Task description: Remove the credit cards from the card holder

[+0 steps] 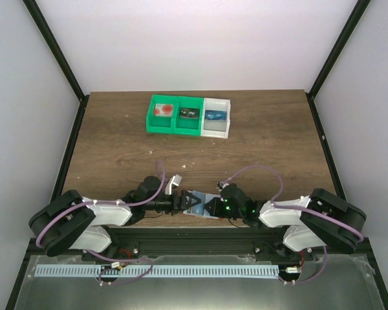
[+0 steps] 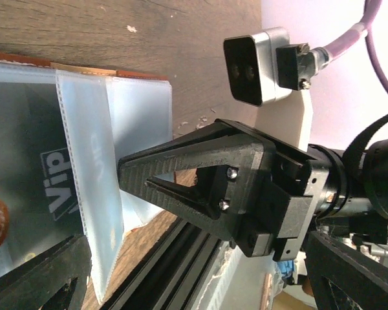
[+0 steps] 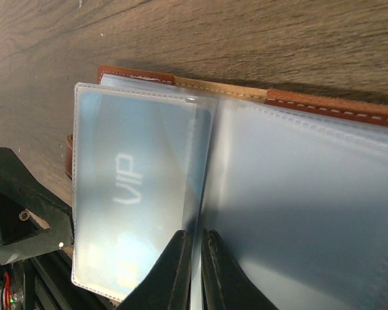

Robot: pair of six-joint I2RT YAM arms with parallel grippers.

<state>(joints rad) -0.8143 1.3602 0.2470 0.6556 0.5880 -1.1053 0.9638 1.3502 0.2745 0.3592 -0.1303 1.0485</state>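
The card holder (image 1: pixel 198 201) lies open at the near edge between both grippers, its orange-brown cover (image 3: pixel 323 105) under pale blue clear sleeves. A blue card marked VIP (image 3: pixel 132 187) sits inside the left sleeve and also shows in the left wrist view (image 2: pixel 48 187). My right gripper (image 3: pixel 196 248) is shut on the edge of a sleeve page at the fold; it also shows in the left wrist view (image 2: pixel 126 177). My left gripper (image 2: pixel 195 248) is open wide, its fingers (image 2: pixel 45 274) apart at the holder's near left corner, holding nothing. Other cards are not visible.
A row of two green bins (image 1: pixel 174 117) and one white bin (image 1: pixel 217 117) with small items stands at the far middle of the wooden table (image 1: pixel 116 148). A black rail (image 2: pixel 174 258) runs along the near edge just beside the holder.
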